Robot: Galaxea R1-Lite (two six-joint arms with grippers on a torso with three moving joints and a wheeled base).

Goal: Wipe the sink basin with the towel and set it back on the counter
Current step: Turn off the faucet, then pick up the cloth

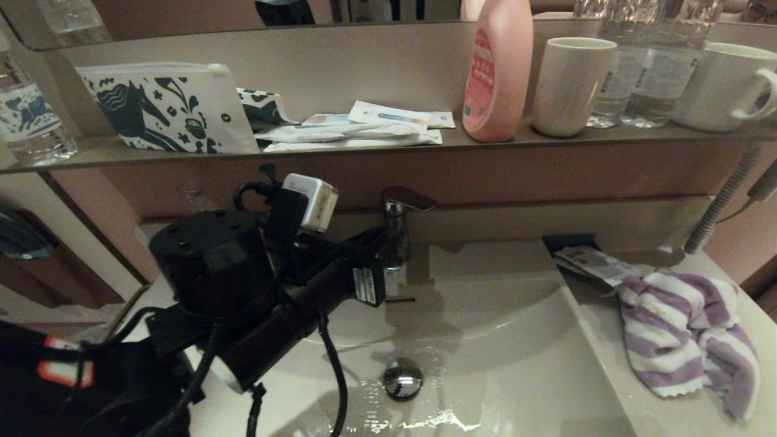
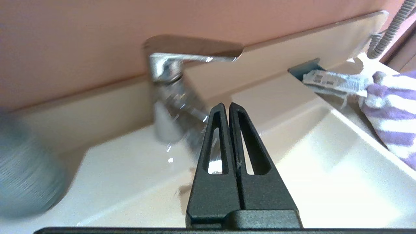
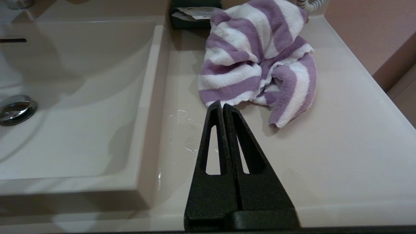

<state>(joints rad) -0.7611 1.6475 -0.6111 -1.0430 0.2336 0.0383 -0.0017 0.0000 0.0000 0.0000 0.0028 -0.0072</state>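
The purple-and-white striped towel [image 1: 686,340] lies crumpled on the cream counter [image 1: 598,321], to the right of the sink basin [image 1: 485,340]. The right wrist view shows my right gripper [image 3: 222,106] shut and empty. It sits low over the counter [image 3: 325,156], its tips just short of the near edge of the towel [image 3: 256,65]. That gripper is out of the head view. My left arm [image 1: 243,285] reaches over the basin's left side. In the left wrist view its gripper [image 2: 226,105] is shut on nothing, pointing toward the faucet [image 2: 182,65].
A chrome drain plug [image 1: 402,378] sits in the wet basin floor, below the faucet [image 1: 397,224]. A dark tray with a packet [image 1: 592,258] and a grey hose [image 1: 722,206] are behind the towel. The brown shelf [image 1: 364,149] holds a horse-print pouch [image 1: 170,109], a pink bottle [image 1: 498,73] and cups [image 1: 570,85].
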